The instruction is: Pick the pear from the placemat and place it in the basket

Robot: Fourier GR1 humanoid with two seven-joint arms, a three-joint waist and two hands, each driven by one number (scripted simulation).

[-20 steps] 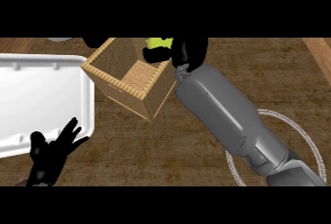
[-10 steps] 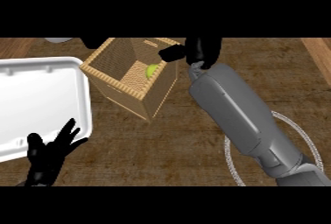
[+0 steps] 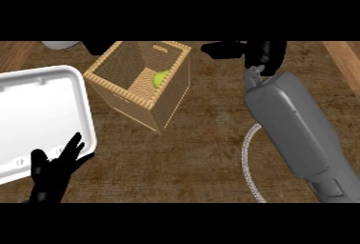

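Pear [image 3: 161, 77]: you see only a green sliver of it, low inside the basket against the far inner wall; the near wall hides the rest.
Basket [image 3: 126, 95]: woven, tall and square, standing on the wooden counter [image 3: 204, 138] beside the white tray; its opening faces you at a tilt because of the steep view.
Right hand [image 3: 264, 53]: it hangs to the right of the basket's rim, apart from it. You can make out dark fingers spread toward the left and holding nothing; the top band cuts part of the hand off, so its full shape stays unclear.
Right forearm [image 3: 295, 128]: grey, running from the lower right edge up to the hand, and it covers much of the placemat.
Placemat [image 3: 246, 157]: you get only a pale curved edge showing left of the forearm; the rest is hidden or out of view.
Left hand [image 3: 53, 171]: resting at the lower left, fingers straight and pointing up, overlapping the tray's near corner; its wrist is cut by the lower band.
White tray [image 3: 38, 119]: cut off at the left edge.
Top left corner: a pale grey shape and a dark one, too cropped for you to identify.
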